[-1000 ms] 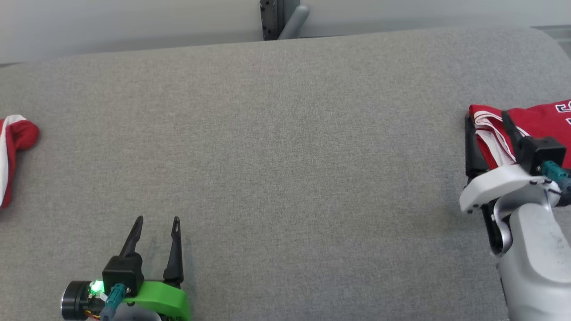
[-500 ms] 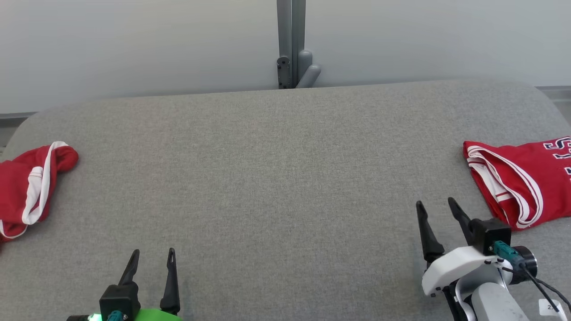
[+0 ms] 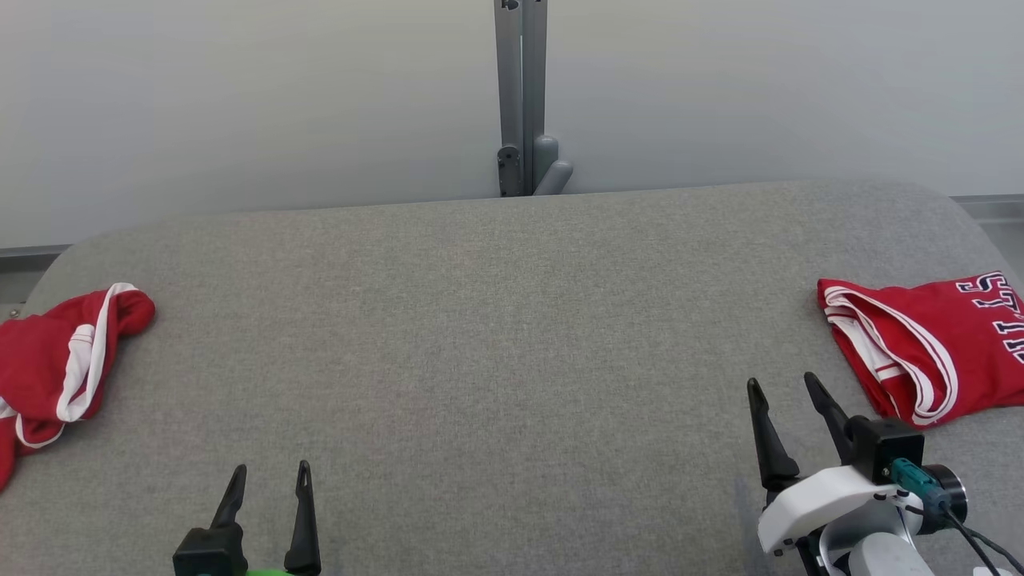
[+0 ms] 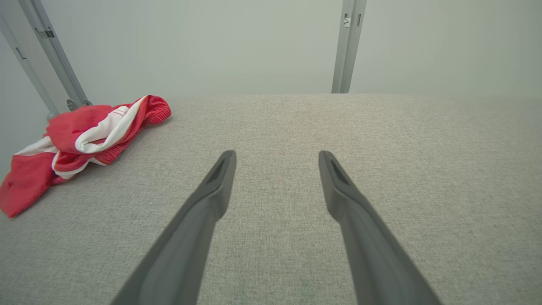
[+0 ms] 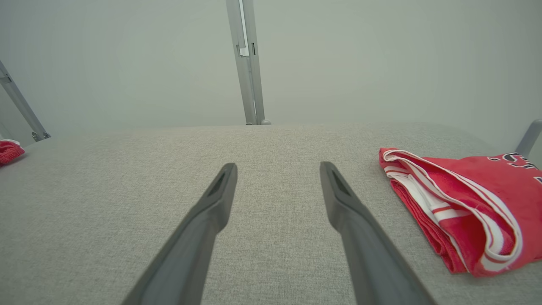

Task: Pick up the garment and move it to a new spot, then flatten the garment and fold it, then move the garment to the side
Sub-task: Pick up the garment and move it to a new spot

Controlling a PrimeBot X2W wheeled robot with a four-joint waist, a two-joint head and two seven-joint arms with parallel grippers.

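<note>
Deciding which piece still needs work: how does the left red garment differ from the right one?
The left garment lies bunched in a loose heap; the right garment is folded flat, its edges stacked. The right garment shows outlined lettering; the left garment shows none. Both are red with white trim, lie on the grey table near opposite ends, and neither is held.

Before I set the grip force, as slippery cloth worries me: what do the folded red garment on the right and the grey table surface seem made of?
folded red garment: soft, matte jersey-type fabric, possibly synthetic. It lies in limp layers, with white striped trim and outlined lettering.
grey table surface: woven, heathered textile like upholstery, with a matte finish. A fine speckled weave shows, with no shine.
</note>
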